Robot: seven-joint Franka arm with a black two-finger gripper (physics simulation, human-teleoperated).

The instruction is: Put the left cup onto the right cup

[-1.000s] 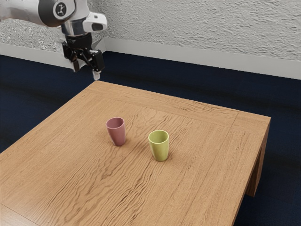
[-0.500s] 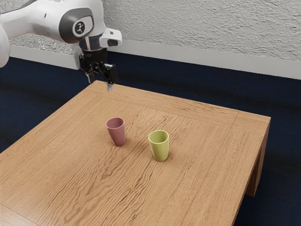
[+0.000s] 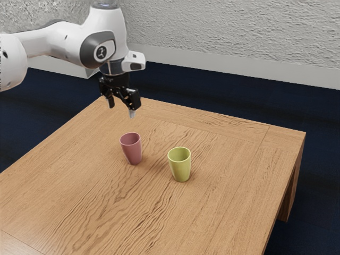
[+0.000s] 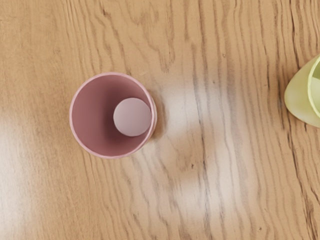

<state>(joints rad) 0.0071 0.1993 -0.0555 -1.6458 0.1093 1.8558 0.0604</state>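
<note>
My hand [image 3: 122, 108] hung above the pink cup [image 3: 131, 148], fingers apart and holding nothing. That cup stood upright on the tabletop [image 3: 223, 207], left of the green cup [image 3: 179, 163], near it but not touching. Both were well clear of every edge.

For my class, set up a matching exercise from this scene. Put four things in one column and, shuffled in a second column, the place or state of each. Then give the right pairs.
Column one
1. pink cup
2. green cup
3. gripper
4. wooden table

Column two
A. bears both cups
B. stands upright, toward the exterior view's right of the other cup
C. open, in the air above the table, holding nothing
D. stands upright, the cup nearer the gripper

Right pairs: 1-D, 2-B, 3-C, 4-A
</note>
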